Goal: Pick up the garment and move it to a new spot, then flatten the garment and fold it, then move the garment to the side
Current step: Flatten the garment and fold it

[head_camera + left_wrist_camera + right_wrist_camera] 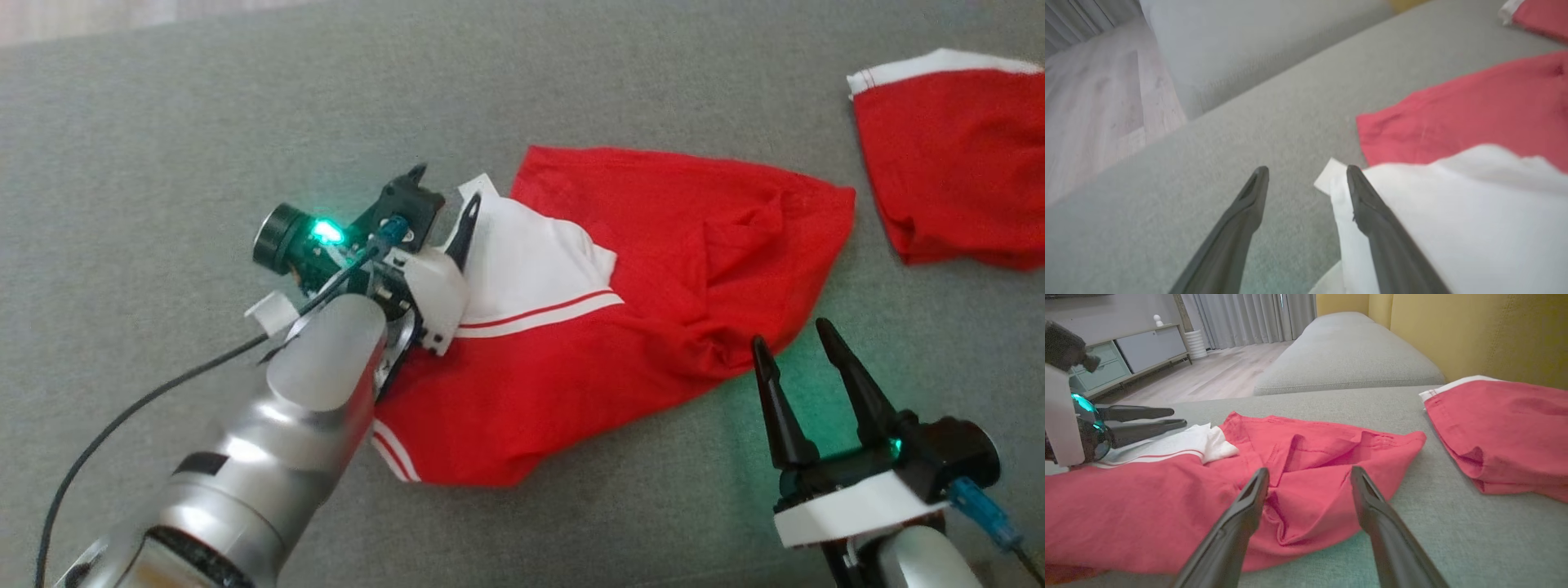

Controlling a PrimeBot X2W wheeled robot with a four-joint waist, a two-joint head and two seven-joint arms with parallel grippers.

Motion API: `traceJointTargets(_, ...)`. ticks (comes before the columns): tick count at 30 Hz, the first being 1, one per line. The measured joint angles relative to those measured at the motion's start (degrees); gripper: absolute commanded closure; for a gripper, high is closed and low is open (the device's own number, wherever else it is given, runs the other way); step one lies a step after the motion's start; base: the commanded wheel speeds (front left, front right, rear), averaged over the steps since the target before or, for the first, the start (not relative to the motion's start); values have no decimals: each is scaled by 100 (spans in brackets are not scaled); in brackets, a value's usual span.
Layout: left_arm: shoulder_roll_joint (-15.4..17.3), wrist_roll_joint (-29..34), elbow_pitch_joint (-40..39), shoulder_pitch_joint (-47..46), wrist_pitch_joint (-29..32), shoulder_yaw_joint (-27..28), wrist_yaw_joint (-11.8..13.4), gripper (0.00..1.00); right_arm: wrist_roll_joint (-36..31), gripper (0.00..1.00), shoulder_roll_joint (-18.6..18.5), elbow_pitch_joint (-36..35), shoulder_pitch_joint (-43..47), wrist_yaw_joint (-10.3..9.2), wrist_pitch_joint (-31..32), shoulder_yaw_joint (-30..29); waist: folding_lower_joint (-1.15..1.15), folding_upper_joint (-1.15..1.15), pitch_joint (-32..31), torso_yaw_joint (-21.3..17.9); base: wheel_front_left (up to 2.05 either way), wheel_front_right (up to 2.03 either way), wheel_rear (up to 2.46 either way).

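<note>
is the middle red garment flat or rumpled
Rumpled: the red garment has deep creases at its right end and a white panel folded over the red.

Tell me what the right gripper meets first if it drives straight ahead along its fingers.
Most likely the crumpled near end of the red garment, lying just beyond the open fingertips of the right gripper. Height above the fabric is unclear, so it might skim over.

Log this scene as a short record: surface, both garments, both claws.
surface: grey sofa cushion
garment: red with a white striped panel, crumpled, not yet flattened
second garment: red with a white edge, lying apart to the far right
left claw: open, one finger over the white panel's edge, gripping nothing
right claw: open, fingertips at the garment's bunched right end, gripping nothing
</note>
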Motion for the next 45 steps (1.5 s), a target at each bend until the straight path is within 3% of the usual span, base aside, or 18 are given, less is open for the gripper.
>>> traceJointTargets(7, -146, -102, 859, -147, 48, -213, -383, 0, 3, 0, -16, 15, -21, 0, 0, 35, -1, 0, 157, -168, 0, 0, 0)
traceJointTargets(19, -158, -263, 1087, -380, -322, -636, -547, 3, 3, 0, 24, 47, -188, 0, 0, 122, -2, 0, 274, -269, 0, 0, 0)
traceJointTargets(20, -156, -283, 1089, -390, -322, -660, -547, 9, 3, 0, 26, 52, -213, 0, 0, 127, -2, 0, 277, -282, 0, 0, 0)
traceJointTargets(22, -158, -318, 1098, -406, -324, -715, -550, 47, 4, 0, 30, 53, -227, 0, 1, 126, -2, 0, 280, -304, 0, 0, 0)
traceJointTargets(24, -163, -319, 1100, -411, -417, -805, -594, 76, 4, 0, 34, 74, -226, 0, 1, 116, -2, 0, 273, -311, 0, 0, 0)
traceJointTargets(25, -165, -334, 1104, -410, -460, -840, -594, 100, 4, 0, 36, 78, -226, 0, 0, 110, -2, 0, 264, -309, 0, 0, 0)
traceJointTargets(32, -167, -521, 1062, -403, -857, -985, -587, 100, 3, 0, 105, 112, -217, 0, 1, 53, -2, 0, 109, -191, 0, 0, 0)
traceJointTargets(35, -168, -521, 795, -380, -1135, -1037, -449, 100, 3, 0, 121, 112, -201, 0, 0, 47, -2, 0, 7, -85, 0, 0, 0)
traceJointTargets(41, -151, -553, -312, 18, -1314, -1011, 49, 100, 3, 0, 127, 124, 28, 0, 0, -76, -2, 0, -189, 268, 0, 0, 0)
traceJointTargets(45, 185, -385, -1491, 767, -1330, -977, 492, 100, 2, 0, 125, 127, 214, 0, 0, -132, -3, 0, -303, 589, 0, 0, 0)
